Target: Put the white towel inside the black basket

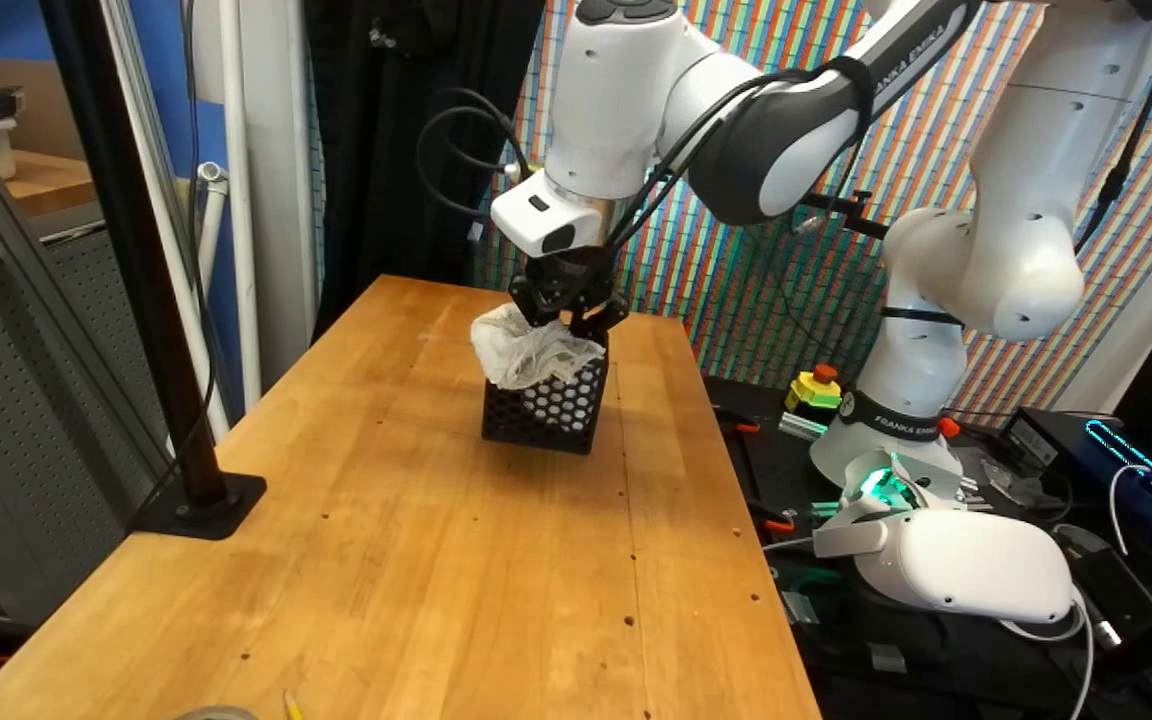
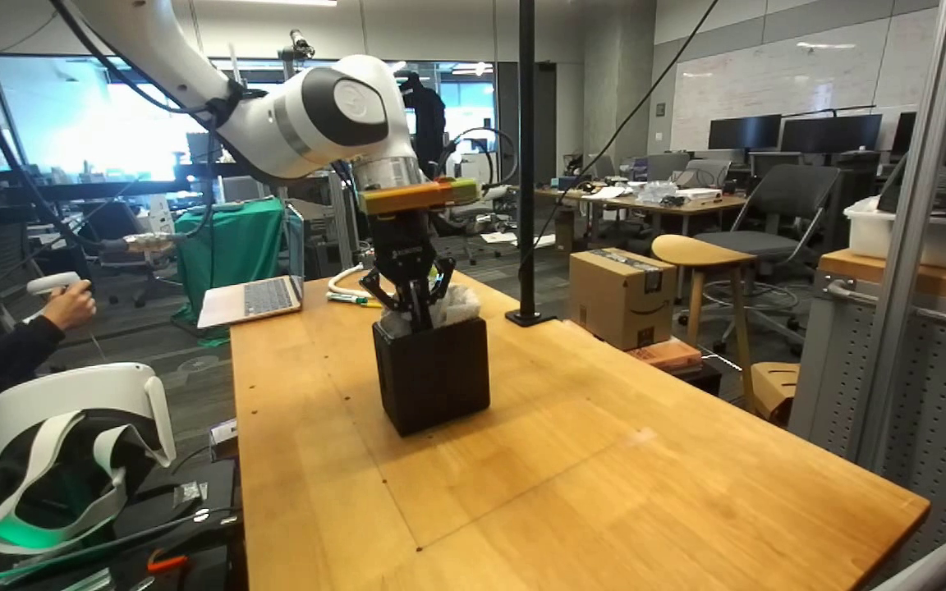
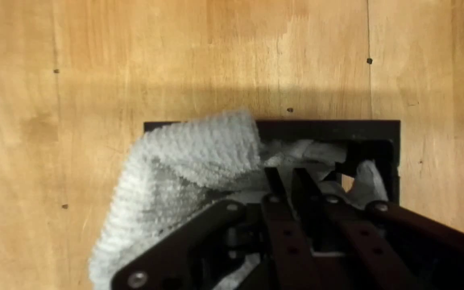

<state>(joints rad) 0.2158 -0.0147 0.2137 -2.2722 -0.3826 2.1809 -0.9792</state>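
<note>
The black basket [image 1: 536, 436] has holes in one side and stands on the wooden table; in an exterior view its solid side [image 2: 436, 377] shows. The white towel [image 1: 533, 352] is bunched in the basket's mouth; part hangs over the rim. In the wrist view the terry towel [image 3: 212, 141] covers one end of the basket rim [image 3: 336, 129], and paler folds lie inside. My gripper [image 3: 286, 169] points down into the basket mouth, its fingers close together with a thin strip of cloth between them. In an exterior view the fingertips [image 2: 421, 326] reach the rim.
A black post [image 1: 201, 505] stands on a base plate at the table edge; it also shows in an exterior view [image 2: 527, 316]. A laptop [image 2: 264, 297] and cables [image 2: 348, 291] lie at one table end. A pencil [image 1: 293, 706] lies near the other view's edge.
</note>
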